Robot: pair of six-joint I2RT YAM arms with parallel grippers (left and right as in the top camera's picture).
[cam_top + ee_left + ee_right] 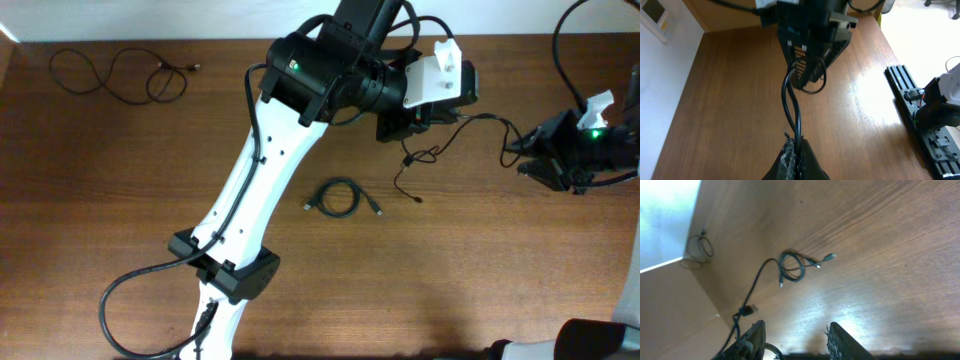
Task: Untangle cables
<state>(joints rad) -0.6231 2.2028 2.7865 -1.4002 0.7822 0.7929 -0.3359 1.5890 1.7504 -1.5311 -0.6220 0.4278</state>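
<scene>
My left gripper is shut on a thin black cable, held above the table. In the overhead view this cable runs right to my right gripper, and a loose end hangs down to a plug. My right gripper is open; the cable passes beside its left finger. A small coiled cable lies on the table in the middle. A third cable lies in loose loops at the far left.
The left arm's white link crosses the table from the front left to the back middle. The wooden table ends at a white wall along the back. A black rail lies at the table's right side in the left wrist view.
</scene>
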